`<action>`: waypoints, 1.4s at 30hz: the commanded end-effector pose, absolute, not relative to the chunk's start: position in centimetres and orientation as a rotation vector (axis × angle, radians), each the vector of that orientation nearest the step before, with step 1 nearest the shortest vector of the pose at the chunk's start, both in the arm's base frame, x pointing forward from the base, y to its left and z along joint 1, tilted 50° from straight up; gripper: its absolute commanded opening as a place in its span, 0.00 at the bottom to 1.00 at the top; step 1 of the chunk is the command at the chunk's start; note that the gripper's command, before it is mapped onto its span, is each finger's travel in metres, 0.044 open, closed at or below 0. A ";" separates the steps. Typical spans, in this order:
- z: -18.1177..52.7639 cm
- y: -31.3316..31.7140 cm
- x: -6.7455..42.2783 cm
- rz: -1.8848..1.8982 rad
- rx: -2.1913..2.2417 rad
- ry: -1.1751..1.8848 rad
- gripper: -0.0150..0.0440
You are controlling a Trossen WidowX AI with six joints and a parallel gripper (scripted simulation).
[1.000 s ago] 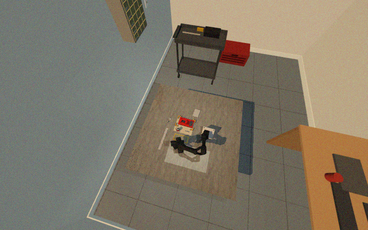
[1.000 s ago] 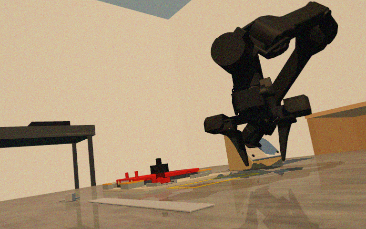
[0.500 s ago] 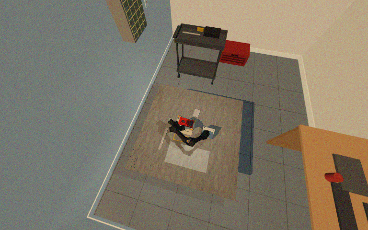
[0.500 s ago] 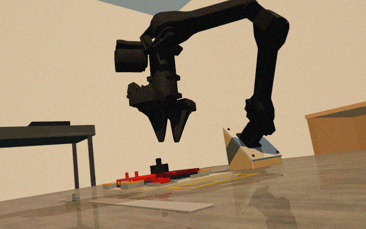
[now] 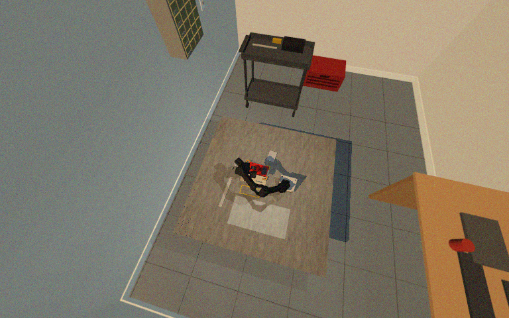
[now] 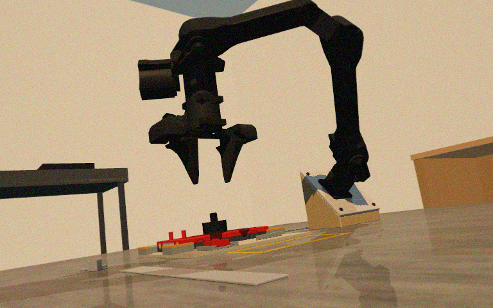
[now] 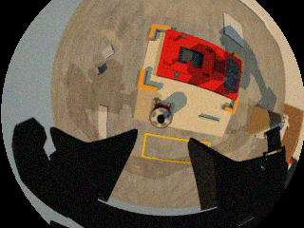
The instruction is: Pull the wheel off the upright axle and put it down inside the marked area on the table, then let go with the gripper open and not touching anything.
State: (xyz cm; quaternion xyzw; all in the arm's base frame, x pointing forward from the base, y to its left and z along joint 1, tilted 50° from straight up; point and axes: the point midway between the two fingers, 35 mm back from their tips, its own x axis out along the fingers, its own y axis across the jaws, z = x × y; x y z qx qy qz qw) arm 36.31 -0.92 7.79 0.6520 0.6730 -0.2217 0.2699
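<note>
Brown wood-grain counter [image 6: 418, 246]: our black pincer [image 6: 210, 179] hangs high above it, fingers apart, holding nothing. Small grey round wheel [image 7: 161, 114] sits on its upright axle, beside the yellow-outlined rectangular area [image 7: 166, 148], presumably kept close for a short transfer.
</note>
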 end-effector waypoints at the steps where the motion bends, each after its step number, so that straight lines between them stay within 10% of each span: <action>1: 7.6 -0.9 36.6 -0.612 1.765 1.817 0.76; 18: 2.8 4.7 36.7 -0.608 1.767 1.818 0.76; 36: 3.2 4.5 36.6 -0.606 1.751 1.828 0.26; 42: 3.3 4.3 36.6 -0.606 1.752 1.827 0.25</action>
